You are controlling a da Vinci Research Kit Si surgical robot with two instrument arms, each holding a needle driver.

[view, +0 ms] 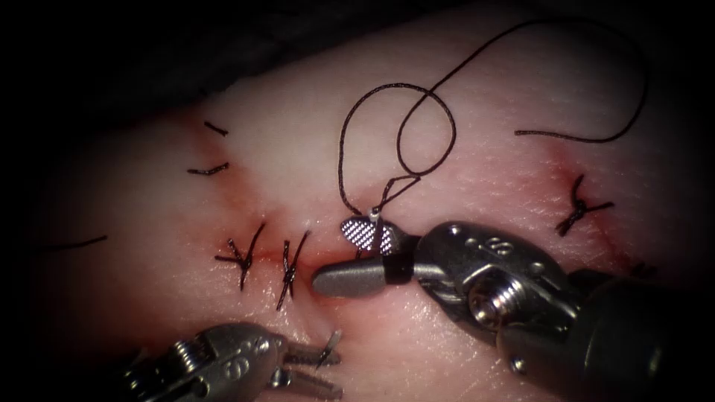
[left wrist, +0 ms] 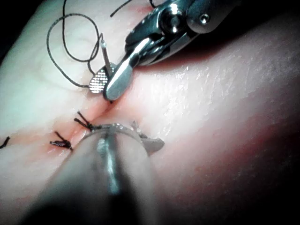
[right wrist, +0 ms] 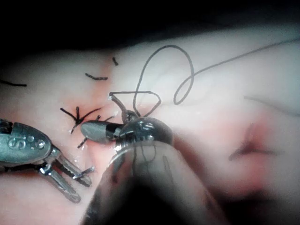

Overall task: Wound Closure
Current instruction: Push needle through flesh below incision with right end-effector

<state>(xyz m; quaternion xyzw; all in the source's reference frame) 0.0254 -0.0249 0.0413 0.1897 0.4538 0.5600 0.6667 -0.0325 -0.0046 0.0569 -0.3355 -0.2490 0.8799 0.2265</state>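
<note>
The tissue (view: 477, 186) has a cut running across the endoscope view, with two dark stitches (view: 264, 260) at its left part and a knot (view: 579, 205) at its right. The curved needle (view: 376, 219) stands with its tail up and its lower part hidden behind the right tool (view: 356, 257). That tool's jaws are spread on either side of the needle, one ribbed pad (left wrist: 97, 83) showing. The thread (view: 417, 126) loops from the tail over the far tissue. The left tool (view: 320, 368) is open in front of the cut. A thin sliver (view: 329, 348) crosses its tip.
Cut ends of thread (view: 212, 149) lie on the far left tissue. Red fluid stains the cut around the stitches and the knot. A long tail of thread (view: 596, 138) curves over the far right.
</note>
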